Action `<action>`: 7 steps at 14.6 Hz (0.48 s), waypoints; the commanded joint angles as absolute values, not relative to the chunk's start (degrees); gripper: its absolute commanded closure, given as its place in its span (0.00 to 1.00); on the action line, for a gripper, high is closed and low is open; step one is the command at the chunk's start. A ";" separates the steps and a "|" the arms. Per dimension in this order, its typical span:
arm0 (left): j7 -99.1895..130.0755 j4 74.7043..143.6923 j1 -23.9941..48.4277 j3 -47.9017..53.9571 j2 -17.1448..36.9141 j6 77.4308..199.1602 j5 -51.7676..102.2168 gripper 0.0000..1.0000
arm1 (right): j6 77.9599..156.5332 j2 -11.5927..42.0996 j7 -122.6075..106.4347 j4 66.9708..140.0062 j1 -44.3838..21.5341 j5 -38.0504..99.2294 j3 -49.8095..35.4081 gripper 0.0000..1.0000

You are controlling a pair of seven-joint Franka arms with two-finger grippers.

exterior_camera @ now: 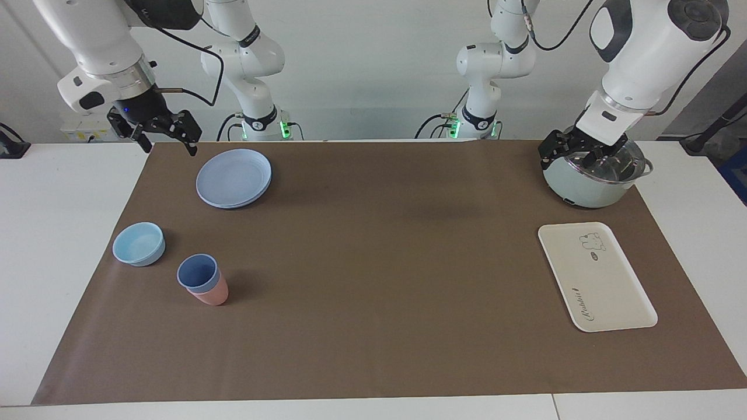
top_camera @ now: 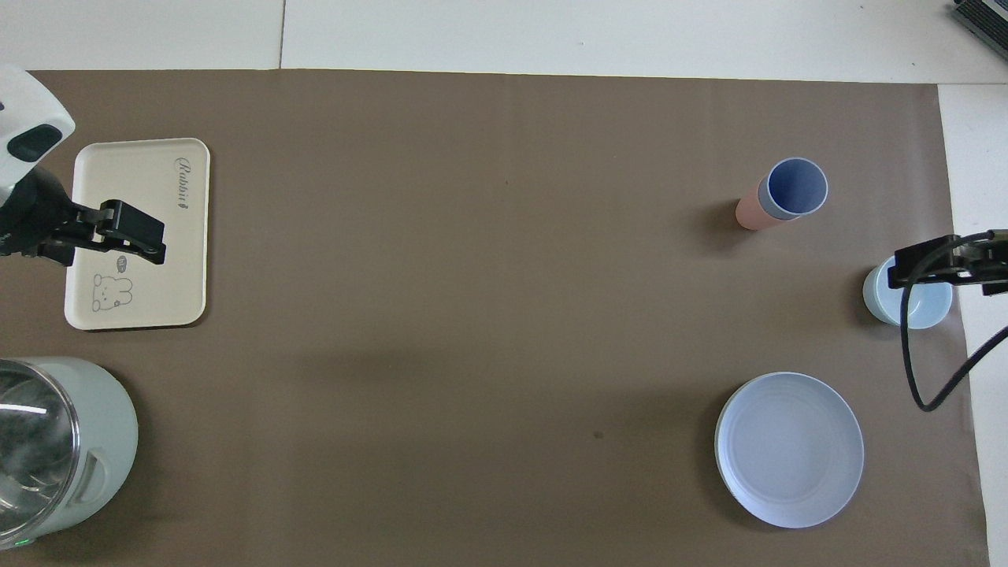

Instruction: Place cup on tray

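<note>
In the facing view, the periwinkle cup [exterior_camera: 199, 272] sits nested inside a salmon-pink cup [exterior_camera: 211, 295] on the brown mat [exterior_camera: 373, 280] covering the counter [exterior_camera: 58, 233], toward the right arm's end. A light-blue bowl [exterior_camera: 139, 244] stands just beside the 2 cups, and stacked blue plates [exterior_camera: 234, 178] lie nearer to the robots. The tray [exterior_camera: 596, 276] lies flat toward the left arm's end, well apart from the cup and bare. The right end effector [exterior_camera: 166, 135] hangs in the air over the mat's edge, fingers apart and holding nothing. The left end effector [exterior_camera: 575, 156] hangs in front of a pale green pot [exterior_camera: 589, 186], fingers apart, holding nothing.

In the overhead view, the cup [top_camera: 797, 187] stands upright in the pink cup [top_camera: 752, 211]. The left end effector [top_camera: 130, 236] covers part of the tray [top_camera: 142, 303], and the right end effector [top_camera: 925, 268] covers part of the bowl [top_camera: 906, 303]. The plates [top_camera: 789, 449] lie nearer to the robots than the bowl.
</note>
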State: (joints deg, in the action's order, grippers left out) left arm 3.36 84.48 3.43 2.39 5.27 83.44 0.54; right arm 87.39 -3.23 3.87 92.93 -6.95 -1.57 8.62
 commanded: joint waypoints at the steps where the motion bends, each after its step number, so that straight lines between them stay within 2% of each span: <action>1: 2.90 86.22 3.16 2.46 3.69 83.32 0.26 0.00 | 87.19 -4.04 4.22 93.86 -8.17 -1.93 9.23 0.00; 5: 2.90 86.22 3.16 2.46 3.69 83.41 0.26 0.00 | 87.71 -4.04 4.75 94.04 -7.82 -1.76 9.23 0.00; 7: 2.90 86.22 3.16 2.46 3.69 83.41 0.26 0.00 | 90.94 -4.30 0.21 95.35 -7.21 -1.24 9.58 0.00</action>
